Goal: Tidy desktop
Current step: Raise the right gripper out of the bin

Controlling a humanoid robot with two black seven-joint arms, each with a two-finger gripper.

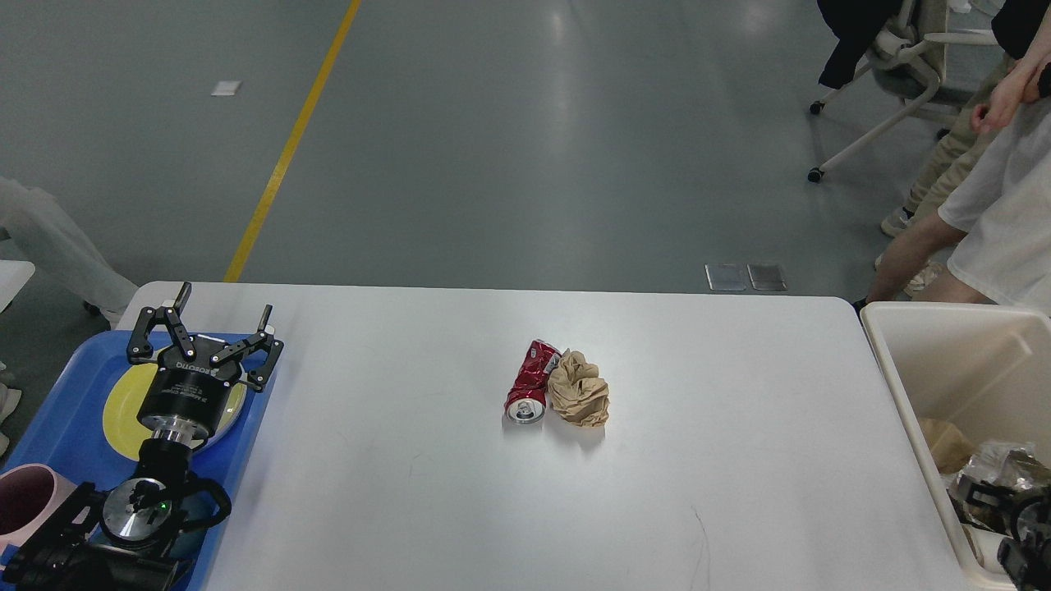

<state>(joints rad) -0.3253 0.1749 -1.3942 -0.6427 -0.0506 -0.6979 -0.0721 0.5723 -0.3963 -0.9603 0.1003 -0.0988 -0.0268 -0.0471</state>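
Head view. Right gripper (1022,538) only partly seen at the lower right corner, dark, cut off by the frame edge and sunk in the bin; fingers not separable, so opening cannot be told. Left arm base likewise cropped at the lower left corner. Pink cup (25,501) cut off by the left edge; inside not visible. Yellow plate (123,402) largely covered by the left wrist; contents, if any, hidden. Person (985,205) at far right seen only in part, head out of frame; office chair (895,74) at far right also cropped.

Left gripper (209,328) over the far end of the tray, fingers spread wide, holding nothing.

Desktop (410,460) fills the near middle of the view, white, rounded far corners, near edge out of frame. At its centre, crushed red can (530,386) lying on its side, open end toward the near side; crumpled brown paper (579,390) just to its right, touching it.

Blue tray (61,386) at the left end of the desktop, carrying plate and cup. Cream bin (920,345) just beside the right end of the desktop, holding brownish crumpled paper and a clear wrapper (998,468); details hard to make out.
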